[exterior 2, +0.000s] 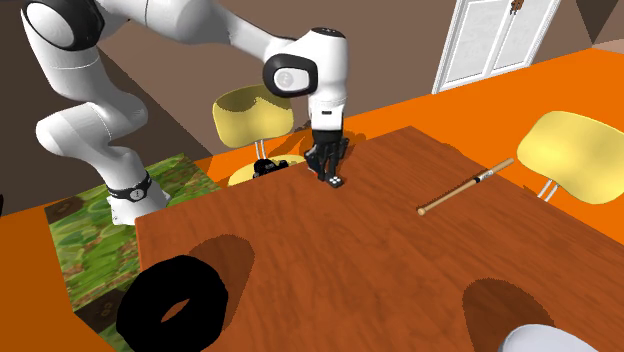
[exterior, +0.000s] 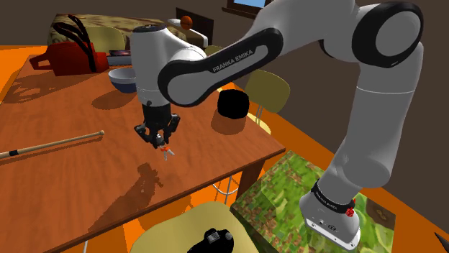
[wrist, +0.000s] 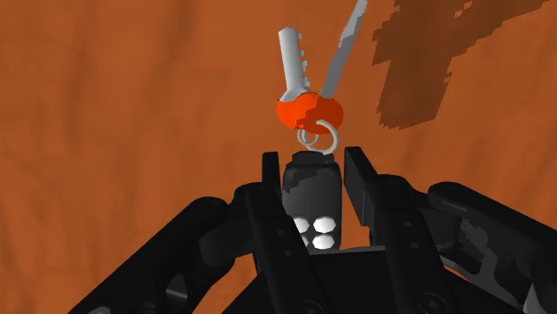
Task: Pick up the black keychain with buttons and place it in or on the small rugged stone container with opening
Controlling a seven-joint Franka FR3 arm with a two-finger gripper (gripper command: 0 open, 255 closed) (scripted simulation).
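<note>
I have the gripper (exterior: 160,135) clamped on the black keychain (wrist: 312,189), jaws pinching its fob either side, white buttons showing; the ring and keys with an orange-red head dangle beyond the fingertips; it hangs clear above the wooden table (exterior: 65,180), near the edge by the yellow chair (exterior: 180,223); the black ring-shaped container (exterior: 232,104) sits well apart, by the table edge at the shoulder view's right.

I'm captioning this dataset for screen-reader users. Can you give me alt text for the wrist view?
The black gripper clasps a black keychain with white buttons between its two fingers. A ring, an orange-red tag and two grey keys hang from it, over a brown table.
</note>
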